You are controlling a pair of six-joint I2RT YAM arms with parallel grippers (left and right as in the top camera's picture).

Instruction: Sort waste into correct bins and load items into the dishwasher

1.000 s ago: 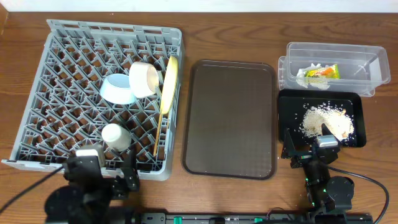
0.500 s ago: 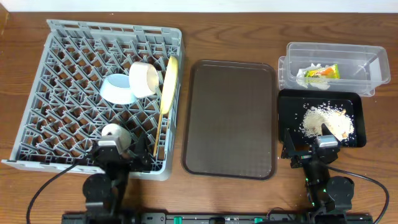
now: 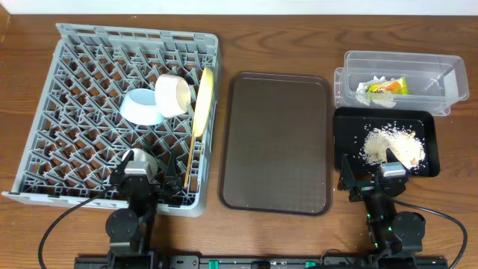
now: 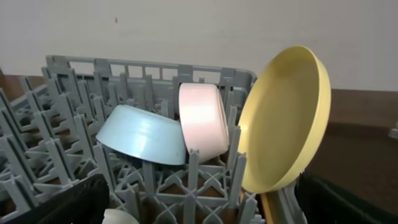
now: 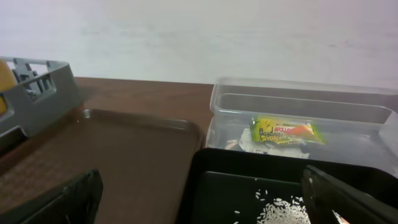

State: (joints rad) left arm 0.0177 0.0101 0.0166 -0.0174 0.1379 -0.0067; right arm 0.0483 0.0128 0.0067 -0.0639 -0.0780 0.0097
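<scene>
Left fingers apart; right fingers apart; wrapper lettering visible only from right wrist, perhaps "Apollo".

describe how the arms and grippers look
Both arms are black. The left gripper and right gripper each have two flat black fingers and a silver-grey wrist block. Black cables trail from both wrists; a green light dots the right arm.

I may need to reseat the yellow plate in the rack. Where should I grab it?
I'd take the yellow plate by its upper rim, coming straight down, one finger on each face. It stands on edge between pegs of the rack, and the white bowl crowds its left face lower down.
</scene>
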